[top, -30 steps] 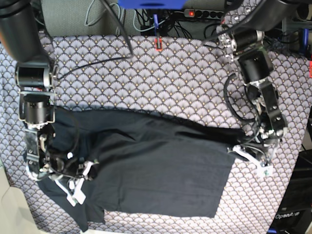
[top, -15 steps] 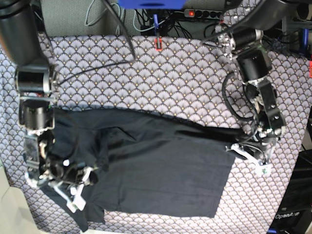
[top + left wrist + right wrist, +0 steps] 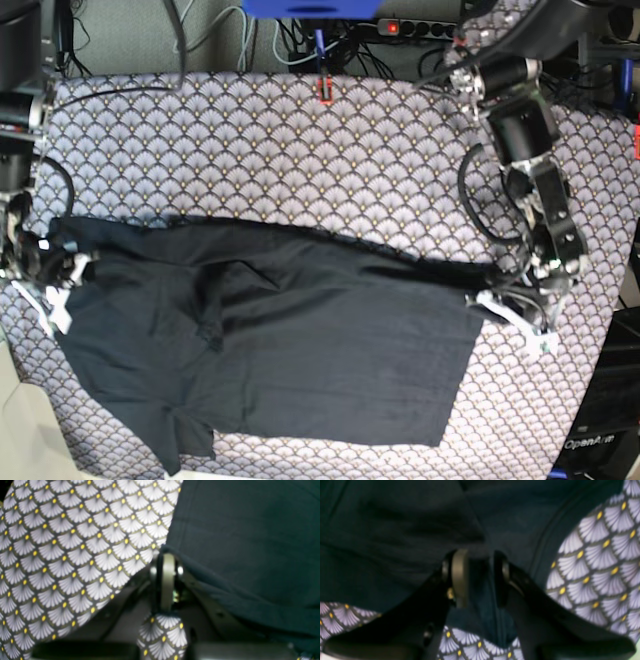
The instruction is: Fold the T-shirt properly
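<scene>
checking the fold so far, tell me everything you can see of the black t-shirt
The plain black soft-fabric T-shirt lies mostly flat across the grey scallop-patterned cloth, partly folded, with creases near its middle and a sleeve poking out at the lower corner. No print shows. The left claw is shut on one edge, pinching a fold of fabric. At the opposite edge the right claw has its jaws parted with fabric between them, so a firm grip there cannot be confirmed.
</scene>
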You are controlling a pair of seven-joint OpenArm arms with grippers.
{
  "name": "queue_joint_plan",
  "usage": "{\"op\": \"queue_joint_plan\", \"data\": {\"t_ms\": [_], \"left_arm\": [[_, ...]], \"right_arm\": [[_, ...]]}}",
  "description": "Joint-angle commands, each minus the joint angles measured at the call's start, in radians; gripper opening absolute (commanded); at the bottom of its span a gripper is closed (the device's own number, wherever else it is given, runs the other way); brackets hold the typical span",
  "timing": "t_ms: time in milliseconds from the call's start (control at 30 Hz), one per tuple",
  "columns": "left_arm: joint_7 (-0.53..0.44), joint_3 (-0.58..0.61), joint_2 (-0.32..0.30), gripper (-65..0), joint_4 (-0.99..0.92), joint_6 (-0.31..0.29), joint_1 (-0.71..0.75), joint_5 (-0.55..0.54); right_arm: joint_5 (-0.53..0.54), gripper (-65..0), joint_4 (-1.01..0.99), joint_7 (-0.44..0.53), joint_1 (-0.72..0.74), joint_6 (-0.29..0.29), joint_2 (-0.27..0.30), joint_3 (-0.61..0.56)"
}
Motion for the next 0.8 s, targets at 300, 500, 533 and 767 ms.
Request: {"op": "queue_joint_plan", "data": {"t_ms": [300, 500, 533, 767], "left_arm": [[-0.017, 0.005, -0.027, -61.8, 0.018, -0.008, 0.006, -0.017], [-0.098, 0.005, -0.018, -52.4, 0.015, -0.006, 0.004, -0.010], [-0.104, 0.005, -0.018, -52.4, 0.010, -0.003, 0.000, -0.010], [-0.115, 0.005, -0.016, -52.5, -0.043, 0.000, -0.055, -0.017]], "right_arm": [[0.000, -44.8, 0.016, 0.030, -0.078, 0.003, 0.050, 0.076], [0.003, -37.3, 0.016, 0.062, -0.090, 0.003, 0.046, 0.101], [0.003, -36.9, 0.016, 0.067, -0.090, 0.003, 0.046, 0.101], [0.006, -36.6, 0.018, 0.071, -0.081, 0.003, 0.046, 0.101]]}}
